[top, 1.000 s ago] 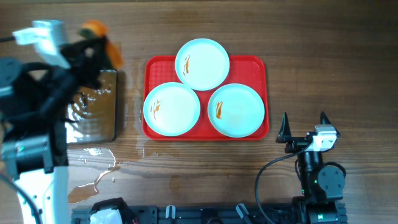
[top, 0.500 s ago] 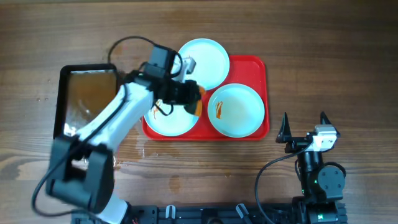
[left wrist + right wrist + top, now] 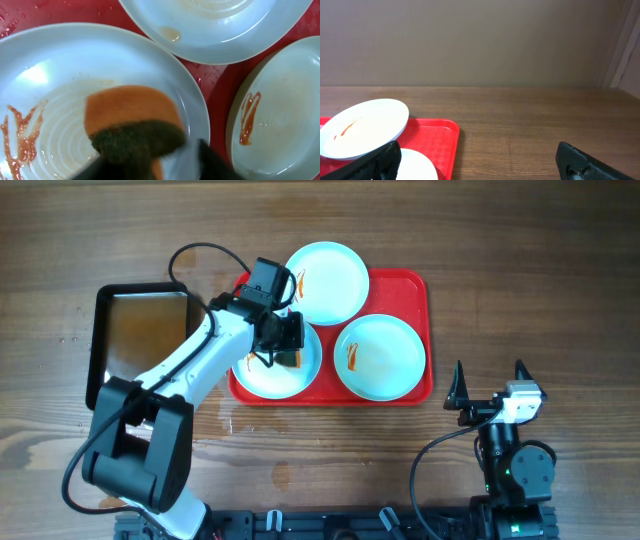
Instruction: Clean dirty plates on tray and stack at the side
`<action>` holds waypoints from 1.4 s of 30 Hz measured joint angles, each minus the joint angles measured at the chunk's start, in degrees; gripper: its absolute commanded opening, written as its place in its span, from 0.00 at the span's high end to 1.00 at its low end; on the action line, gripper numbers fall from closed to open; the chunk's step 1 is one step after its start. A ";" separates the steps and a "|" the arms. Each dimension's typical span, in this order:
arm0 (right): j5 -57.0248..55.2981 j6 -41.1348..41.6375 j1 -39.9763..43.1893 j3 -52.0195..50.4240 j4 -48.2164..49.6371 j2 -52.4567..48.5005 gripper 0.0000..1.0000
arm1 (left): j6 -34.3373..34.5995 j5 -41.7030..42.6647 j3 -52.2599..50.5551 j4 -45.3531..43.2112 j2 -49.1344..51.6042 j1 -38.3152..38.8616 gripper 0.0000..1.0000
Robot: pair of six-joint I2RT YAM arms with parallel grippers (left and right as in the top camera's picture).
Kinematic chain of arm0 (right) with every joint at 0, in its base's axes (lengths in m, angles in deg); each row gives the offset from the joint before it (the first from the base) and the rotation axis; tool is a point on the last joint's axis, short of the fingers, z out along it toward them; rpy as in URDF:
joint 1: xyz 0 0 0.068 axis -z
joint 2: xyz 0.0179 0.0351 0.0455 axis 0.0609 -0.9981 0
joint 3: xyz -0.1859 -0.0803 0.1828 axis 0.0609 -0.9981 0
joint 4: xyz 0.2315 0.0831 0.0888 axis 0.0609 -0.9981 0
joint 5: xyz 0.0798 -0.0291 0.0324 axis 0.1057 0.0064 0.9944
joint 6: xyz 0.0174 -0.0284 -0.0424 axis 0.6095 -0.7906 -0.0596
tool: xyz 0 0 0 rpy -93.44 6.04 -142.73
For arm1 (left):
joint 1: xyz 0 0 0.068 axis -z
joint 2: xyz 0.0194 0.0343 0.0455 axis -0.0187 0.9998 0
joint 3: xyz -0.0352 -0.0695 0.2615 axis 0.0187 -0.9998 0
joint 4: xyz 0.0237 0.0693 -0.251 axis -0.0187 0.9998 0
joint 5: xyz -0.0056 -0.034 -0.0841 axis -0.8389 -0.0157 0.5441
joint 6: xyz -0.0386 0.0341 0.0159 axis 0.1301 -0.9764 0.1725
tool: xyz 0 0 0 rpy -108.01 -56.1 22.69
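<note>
Three pale plates lie on the red tray [image 3: 415, 290]: a back plate [image 3: 325, 283], a front-left plate [image 3: 258, 370] and a front-right plate [image 3: 380, 357], each with orange-red sauce smears. My left gripper [image 3: 290, 352] hangs low over the front-left plate [image 3: 60, 75]. An orange sponge with a dark scouring side [image 3: 132, 117] sits between its jaws. The sponge lies against the left finger, and a gap of plate shows beside the right finger [image 3: 205, 162]. My right gripper [image 3: 490, 383] stands wide open above the table, right of the tray and holding nothing.
A black-rimmed metal pan [image 3: 140, 340] with brownish water sits left of the tray. Wet patches [image 3: 230, 422] mark the wood in front of the tray. The left arm's cable [image 3: 195, 252] loops behind the pan. The right arm's base [image 3: 515, 470] stands at the front right.
My left arm swung from the pan at the left over to the tray, carrying the sponge onto the front-left plate. Its jaws have parted. The right arm has not moved.
</note>
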 measured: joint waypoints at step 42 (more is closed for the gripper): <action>28.33 47.60 0.00 25.24 3.04 -11.32 0.00 | 6.23 -10.12 11.56 24.30 -20.37 -14.62 0.00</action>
